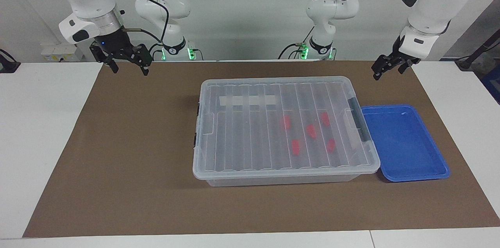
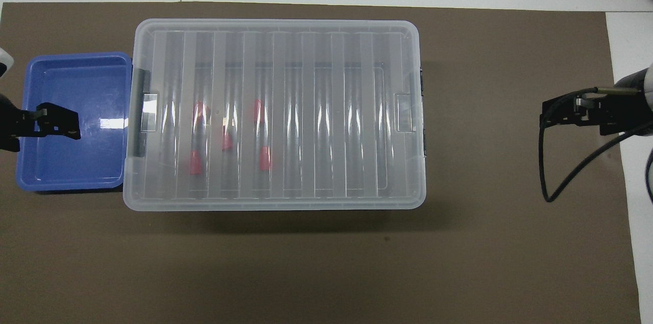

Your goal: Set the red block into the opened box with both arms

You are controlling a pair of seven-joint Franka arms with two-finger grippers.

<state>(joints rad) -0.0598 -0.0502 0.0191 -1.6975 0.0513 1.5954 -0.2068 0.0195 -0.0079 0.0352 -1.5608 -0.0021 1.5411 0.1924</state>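
Fingers [image 1: 114, 67] spread and empty, five red blocks [image 1: 311, 131] under ribbed lid [image 1: 250, 131]

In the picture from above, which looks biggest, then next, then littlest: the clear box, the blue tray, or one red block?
Largest to smallest, seen from above:
1. The clear box, by far the widest.
2. The blue tray beside it, much smaller.
3. A red block inside the box, tiny. The five blocks look alike in size.
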